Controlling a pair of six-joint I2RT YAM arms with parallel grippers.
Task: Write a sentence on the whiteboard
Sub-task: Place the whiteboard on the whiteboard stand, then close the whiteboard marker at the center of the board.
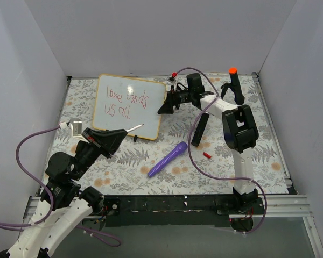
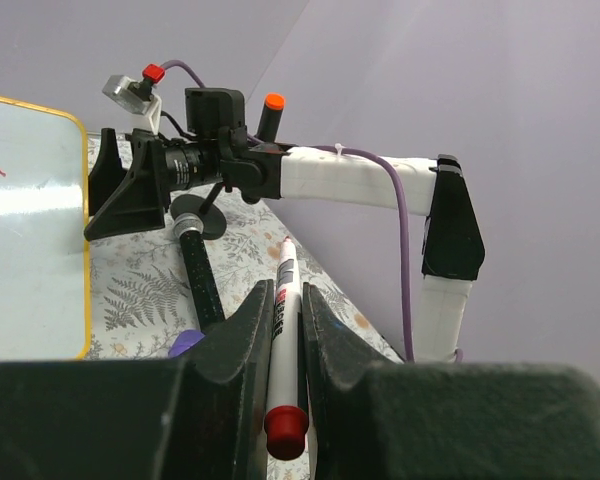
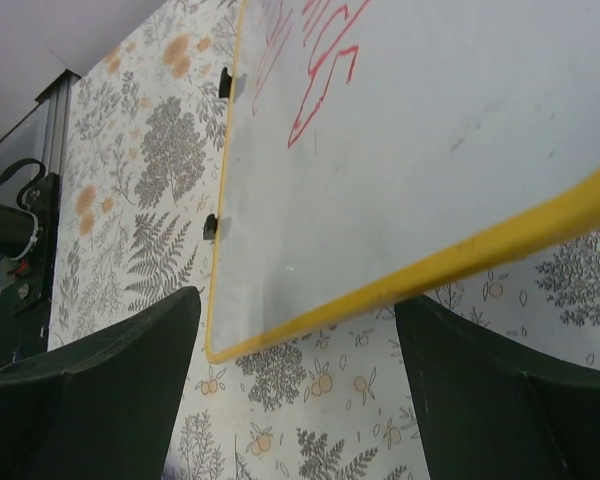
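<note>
The whiteboard (image 1: 130, 106), white with a yellow frame, lies at the back left of the table. The sentence (image 1: 126, 100) on it is red handwriting reading about "love binds us all". My left gripper (image 1: 120, 133) is shut on a white marker (image 2: 283, 320) with a red end. The marker's tip (image 1: 139, 127) is over the board's near right corner. My right gripper (image 1: 164, 107) is open at the board's right edge. In the right wrist view the board's yellow frame (image 3: 450, 262) and corner lie ahead between the open fingers (image 3: 130, 380); I cannot tell if they touch.
A purple pen-shaped object (image 1: 168, 159) lies mid-table. A black stick (image 1: 198, 129) and a small red cap (image 1: 206, 155) lie near the right arm. White walls enclose the floral table cover on three sides. A metal rail (image 1: 167, 204) runs along the front.
</note>
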